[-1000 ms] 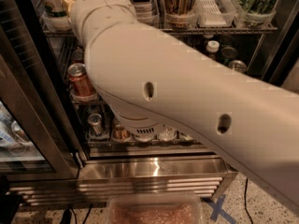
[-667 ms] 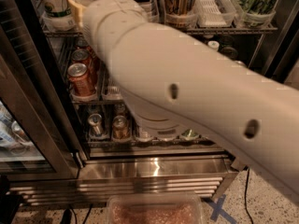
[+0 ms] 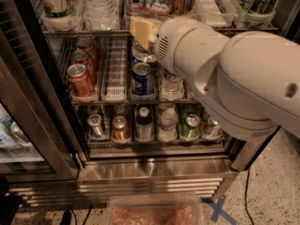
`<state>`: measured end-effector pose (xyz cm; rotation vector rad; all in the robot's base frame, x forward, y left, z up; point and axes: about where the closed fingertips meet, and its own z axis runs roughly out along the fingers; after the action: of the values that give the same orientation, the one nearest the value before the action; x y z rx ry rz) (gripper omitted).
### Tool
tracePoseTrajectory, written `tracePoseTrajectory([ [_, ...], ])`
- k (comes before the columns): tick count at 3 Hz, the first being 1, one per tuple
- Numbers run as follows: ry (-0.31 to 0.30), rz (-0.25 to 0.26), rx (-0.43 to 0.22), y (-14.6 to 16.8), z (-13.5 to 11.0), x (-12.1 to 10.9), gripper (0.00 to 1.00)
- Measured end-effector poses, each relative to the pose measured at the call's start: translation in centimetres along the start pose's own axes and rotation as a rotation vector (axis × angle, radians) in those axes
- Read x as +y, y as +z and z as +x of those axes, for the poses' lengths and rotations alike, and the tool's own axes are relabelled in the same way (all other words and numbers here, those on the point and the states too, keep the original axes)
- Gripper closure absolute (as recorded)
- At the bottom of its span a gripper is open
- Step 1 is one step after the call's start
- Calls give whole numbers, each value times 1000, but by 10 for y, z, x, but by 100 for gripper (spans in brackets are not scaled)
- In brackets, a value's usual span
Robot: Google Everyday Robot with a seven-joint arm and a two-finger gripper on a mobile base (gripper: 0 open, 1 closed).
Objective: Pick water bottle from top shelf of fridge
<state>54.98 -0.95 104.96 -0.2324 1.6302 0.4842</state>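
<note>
Camera view: gripper (image 3: 142, 30) at top shelf (image 3: 84, 33) edge closed around water bottle (image 3: 157, 3).

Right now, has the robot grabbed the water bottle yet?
Yes. Done: the fridge has its door open, and the arm reaches inside. In hand: the gripper is at the front edge of the top shelf, closed around the water bottle. Left: lift the bottle out.
</note>
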Motion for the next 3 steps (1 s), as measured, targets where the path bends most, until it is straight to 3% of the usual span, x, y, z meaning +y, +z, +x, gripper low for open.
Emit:
tracePoseTrajectory([
  [1, 24, -81, 38, -20, 6, -9, 100],
  [2, 18, -156, 63, -23, 10, 15, 100],
  [3, 18, -157, 63, -23, 10, 15, 100],
])
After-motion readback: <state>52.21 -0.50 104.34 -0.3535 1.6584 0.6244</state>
